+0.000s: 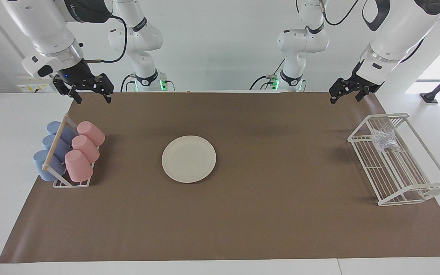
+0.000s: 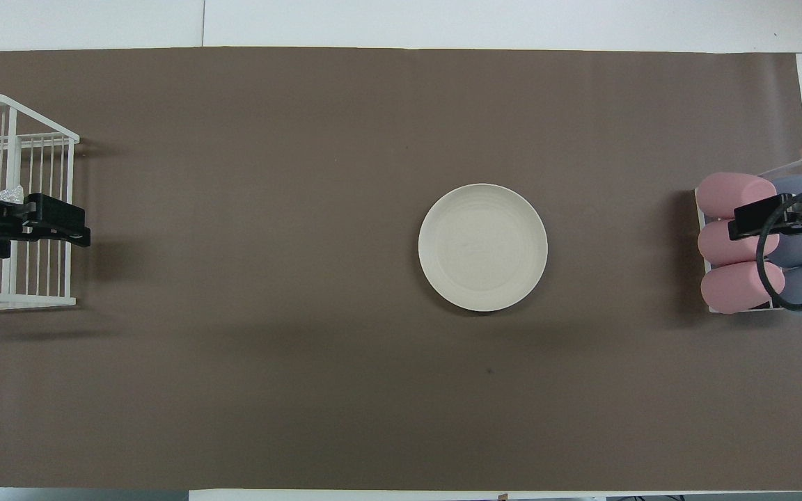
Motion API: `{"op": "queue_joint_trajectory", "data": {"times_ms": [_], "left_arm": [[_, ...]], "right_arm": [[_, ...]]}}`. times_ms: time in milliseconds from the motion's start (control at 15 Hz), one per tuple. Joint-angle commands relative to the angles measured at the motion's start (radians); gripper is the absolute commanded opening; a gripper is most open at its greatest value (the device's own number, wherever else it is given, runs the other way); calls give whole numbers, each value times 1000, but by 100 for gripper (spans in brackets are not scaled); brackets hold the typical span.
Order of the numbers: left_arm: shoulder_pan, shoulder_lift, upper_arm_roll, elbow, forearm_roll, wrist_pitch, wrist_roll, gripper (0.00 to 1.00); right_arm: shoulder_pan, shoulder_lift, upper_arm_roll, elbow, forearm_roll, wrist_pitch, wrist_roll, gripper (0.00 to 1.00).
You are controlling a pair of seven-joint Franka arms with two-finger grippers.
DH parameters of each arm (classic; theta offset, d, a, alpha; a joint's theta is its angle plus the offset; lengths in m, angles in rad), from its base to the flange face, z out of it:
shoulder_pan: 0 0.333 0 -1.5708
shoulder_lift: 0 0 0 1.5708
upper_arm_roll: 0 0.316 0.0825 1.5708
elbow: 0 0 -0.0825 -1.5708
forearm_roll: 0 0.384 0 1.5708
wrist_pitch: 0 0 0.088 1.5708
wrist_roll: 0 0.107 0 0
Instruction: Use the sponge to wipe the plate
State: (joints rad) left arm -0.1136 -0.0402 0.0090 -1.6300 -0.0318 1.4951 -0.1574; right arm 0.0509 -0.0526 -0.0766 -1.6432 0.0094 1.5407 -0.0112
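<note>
Plate (image 1: 188, 159) lies flat on the brown mat (image 1: 243, 229) at mid-table, bare, nothing touching it; taken here as the landmark. Sponge (image 1: 384, 140) sits well apart from the plate, toward the left arm's end of the table, inside the white wire basket (image 1: 414, 187), at the basket end nearer the robots. Left hand (image 1: 345, 94) hangs in the air above the mat edge near that basket, fingers spread wide, holding nothing. Right hand (image 1: 90, 91) waits raised toward the right arm's end, over the mat near the cup rack (image 1: 71, 184) with pink and blue cups, also wide open and empty. No step of the wipe looks begun. Risks, judged: the sponge is soft and low between wire walls, so a descending finger may catch a rail and drag or tip the light basket; a shallow pinch may slip off the mesh. Later, pressing on the plate unheld may slide it across the mat.
</note>
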Motion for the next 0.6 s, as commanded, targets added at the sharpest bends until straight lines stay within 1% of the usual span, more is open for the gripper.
{"op": "queue_joint_trajectory", "data": {"times_ms": [0, 532], "left_arm": [[2, -9, 2, -2, 3, 7, 1, 100], [5, -10, 5, -5, -2, 4, -4, 100]], "right_arm": [[0, -1, 5, 11, 1, -11, 23, 100], [0, -1, 11, 11, 1, -5, 26, 100]]}}
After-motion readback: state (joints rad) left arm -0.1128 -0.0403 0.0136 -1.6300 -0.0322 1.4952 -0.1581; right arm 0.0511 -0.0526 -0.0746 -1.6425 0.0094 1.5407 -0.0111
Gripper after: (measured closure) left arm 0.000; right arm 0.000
